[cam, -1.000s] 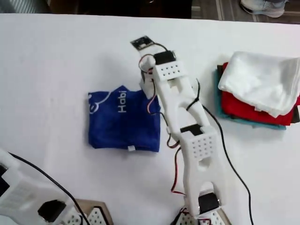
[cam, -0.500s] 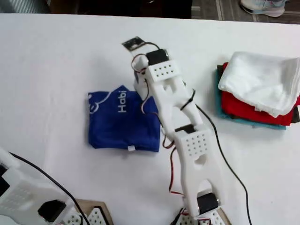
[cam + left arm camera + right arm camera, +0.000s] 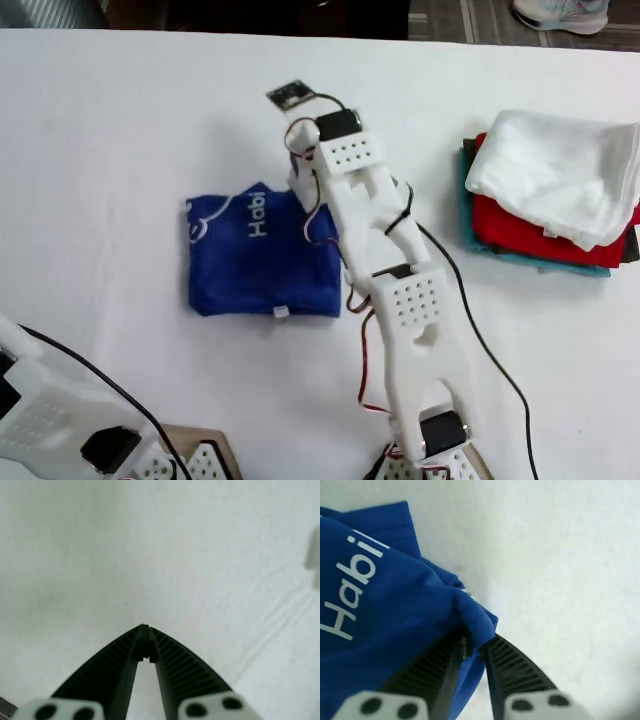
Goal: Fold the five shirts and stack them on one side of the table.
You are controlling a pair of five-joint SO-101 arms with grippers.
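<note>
Blue shirt (image 3: 260,262), folded into a rough square with white lettering, lies flat near the middle of the white table (image 3: 120,130), a small white tag (image 3: 281,313) at its near edge. The right gripper (image 3: 472,647) is at the shirt's far right corner, its black fingers (image 3: 512,667) clamped on a bunched fold of the blue cloth; the right arm (image 3: 415,310) stretches from the table's near edge to that corner. Well apart, at the right side of the table, sits a stack of folded shirts (image 3: 530,240): a white shirt (image 3: 560,165) on top, a red shirt (image 3: 500,225) under it, a teal shirt (image 3: 468,210) below, and what looks like a dark garment (image 3: 630,248) peeking out at the stack's edge. The left gripper (image 3: 145,632) hangs over bare table with its fingers pressed together on nothing, the left arm (image 3: 45,420) at the near left corner
</note>
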